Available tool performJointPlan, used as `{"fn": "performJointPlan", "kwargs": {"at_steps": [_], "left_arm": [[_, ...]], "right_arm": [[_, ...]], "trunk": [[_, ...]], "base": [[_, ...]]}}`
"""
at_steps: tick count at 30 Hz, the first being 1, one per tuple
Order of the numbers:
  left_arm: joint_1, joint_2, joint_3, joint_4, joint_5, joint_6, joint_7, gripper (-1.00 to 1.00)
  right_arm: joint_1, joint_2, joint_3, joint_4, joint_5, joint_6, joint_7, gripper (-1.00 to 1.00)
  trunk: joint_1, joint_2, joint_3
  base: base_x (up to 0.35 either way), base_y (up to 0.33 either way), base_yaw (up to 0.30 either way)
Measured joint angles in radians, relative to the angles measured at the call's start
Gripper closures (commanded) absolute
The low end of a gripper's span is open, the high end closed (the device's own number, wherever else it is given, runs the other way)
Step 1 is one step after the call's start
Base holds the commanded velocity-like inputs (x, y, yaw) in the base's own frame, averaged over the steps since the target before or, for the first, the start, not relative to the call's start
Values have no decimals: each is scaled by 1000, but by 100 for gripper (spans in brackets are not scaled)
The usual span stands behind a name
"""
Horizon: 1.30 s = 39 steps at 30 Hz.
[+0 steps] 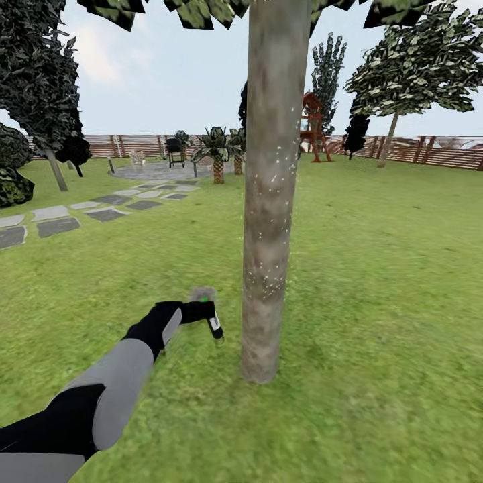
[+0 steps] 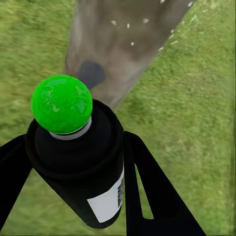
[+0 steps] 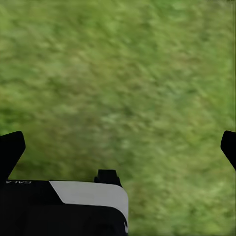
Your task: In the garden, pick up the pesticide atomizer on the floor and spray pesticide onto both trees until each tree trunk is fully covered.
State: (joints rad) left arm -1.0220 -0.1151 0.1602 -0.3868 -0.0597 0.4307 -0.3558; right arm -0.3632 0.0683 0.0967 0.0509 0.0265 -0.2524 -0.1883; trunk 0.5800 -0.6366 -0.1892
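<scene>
Tree trunk (image 1: 272, 194), mottled grey-brown, upright at centre of head view, rooted in lawn (image 1: 376, 302); white pesticide specks (image 1: 268, 268) scattered over its bark from mid-height down toward the base. Leaf canopy (image 1: 201, 10) overhead at upper edge.

Left gripper (image 1: 209, 320) at end of outstretched left arm (image 1: 114, 382), low and just beside the trunk's base, on the side of the stepping stones. Jaws closed around pesticide atomizer (image 1: 215, 325): black body with white label, held clear of the grass, near the trunk but not touching. Faint grey haze (image 1: 203, 293) just above the gripper.

In left wrist view: atomizer (image 2: 81, 167) clamped between two black fingers (image 2: 152, 191), capped by a bright green round marker (image 2: 61, 104); trunk (image 2: 123, 44) straight ahead, flecked with white specks, dark round patch (image 2: 91, 73) near its foot.

Right gripper (image 3: 118, 147) over plain grass (image 3: 123, 73); fingertips (image 3: 11, 147) spread wide apart, nothing between them.

Beyond the trunk: second tree (image 1: 416, 74) far off by the brown slatted fence (image 1: 429, 151); red-brown wooden playset (image 1: 314, 127) just past the trunk; short palms (image 1: 218, 154), round paved patio (image 1: 157, 171) and grey stepping stones (image 1: 87, 211) on the gripper's side of the trunk; dark cypress (image 1: 327, 67) behind the playset.
</scene>
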Motion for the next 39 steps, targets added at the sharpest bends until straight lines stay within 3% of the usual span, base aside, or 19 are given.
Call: {"fn": "performJointPlan", "kwargs": {"at_steps": [7, 12, 15, 19, 25, 28, 31, 36, 39], "left_arm": [[0, -34, -3, -288, 1, 224, 3, 100], [-18, -39, -2, -328, 2, 333, 2, 100], [-76, -41, -1, -330, 4, 361, 0, 100], [-137, -42, 0, -330, 4, 449, -1, 100], [-318, -42, 0, -301, 1, 537, -1, 100], [-383, -42, -1, -273, 1, 546, -1, 100], [-530, -42, 0, -194, 2, 549, -2, 100], [-652, -41, 1, -157, 1, 551, -2, 100], [-679, -41, 1, -149, -1, 551, -2, 100]], "right_arm": [[0, -1, 0, 0, 1, 0, 0, -100], [0, -1, 0, 0, 1, 1, 0, -100], [0, -1, 0, 0, 1, 1, 0, -100], [0, 0, 0, 0, 2, 2, 0, -100], [0, 0, 0, 0, 2, 3, 0, -100], [0, 0, 0, 0, 1, 3, 0, -100], [0, 0, 0, 0, 2, 3, 0, -100], [0, 0, 0, 0, 2, 3, 0, -100], [0, 0, 0, 0, 2, 3, 0, -100]], "trunk": [[0, 0, 0], [0, 0, 0], [0, 0, 0], [0, 0, 0], [0, 0, 0], [0, 0, 0], [0, 0, 0], [0, 0, 0], [0, 0, 0]], "base": [[0, 0, 0], [0, 0, 0], [0, 0, 0], [0, 0, 0], [0, 0, 0], [0, 0, 0], [0, 0, 0], [0, 0, 0], [0, 0, 0]]}}
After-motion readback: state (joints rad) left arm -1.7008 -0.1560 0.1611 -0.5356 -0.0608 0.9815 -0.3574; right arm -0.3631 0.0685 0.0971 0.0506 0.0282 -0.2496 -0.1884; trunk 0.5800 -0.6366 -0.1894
